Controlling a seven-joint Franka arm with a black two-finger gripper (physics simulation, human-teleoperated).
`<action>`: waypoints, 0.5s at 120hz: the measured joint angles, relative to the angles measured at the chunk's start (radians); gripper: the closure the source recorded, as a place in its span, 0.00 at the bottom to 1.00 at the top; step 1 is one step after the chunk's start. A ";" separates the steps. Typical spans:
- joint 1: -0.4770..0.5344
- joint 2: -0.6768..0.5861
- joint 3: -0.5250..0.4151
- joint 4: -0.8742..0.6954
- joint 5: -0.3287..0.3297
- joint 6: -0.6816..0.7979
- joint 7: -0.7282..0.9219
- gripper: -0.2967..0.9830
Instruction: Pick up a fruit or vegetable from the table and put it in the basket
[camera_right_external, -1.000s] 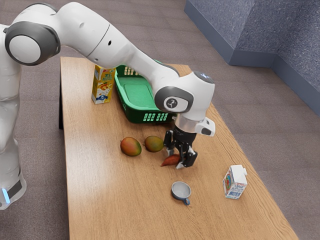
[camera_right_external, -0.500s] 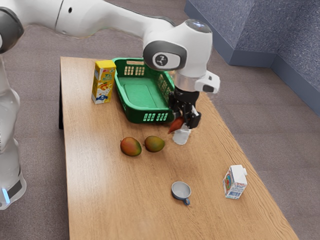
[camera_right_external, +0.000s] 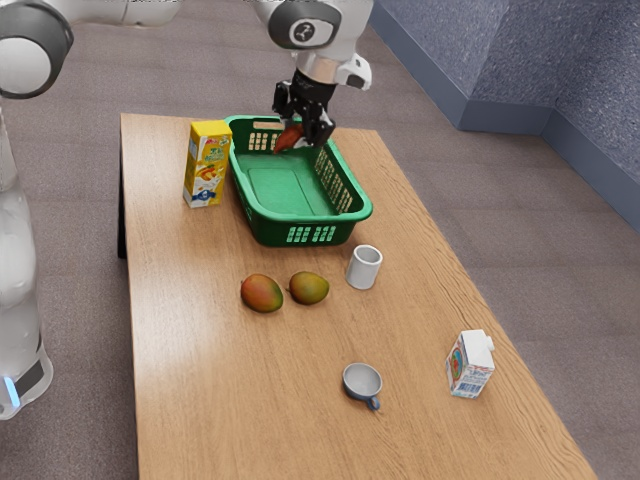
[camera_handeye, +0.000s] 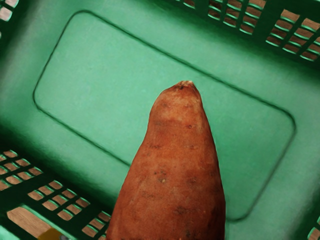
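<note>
While the arm (camera_right_external: 108, 10) reaches over the basket (camera_right_external: 270, 230), I can see its gripper (camera_right_external: 299, 131) closed partway, squeezing a potato (camera_right_external: 287, 139) from both sides. The potato is up above the inside of the basket, with one end poking out. I think it's hard and a bit heavy, and it won't squash or break easily. Its fat middle is the best spot to hold, because the skinny tip could slip out.
</note>
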 joint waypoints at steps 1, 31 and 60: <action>0.003 0.005 0.000 0.000 -0.001 0.001 0.005 0.66; 0.053 0.061 0.001 0.000 -0.028 0.030 0.131 0.57; 0.074 0.062 -0.046 0.038 -0.028 0.040 0.221 0.29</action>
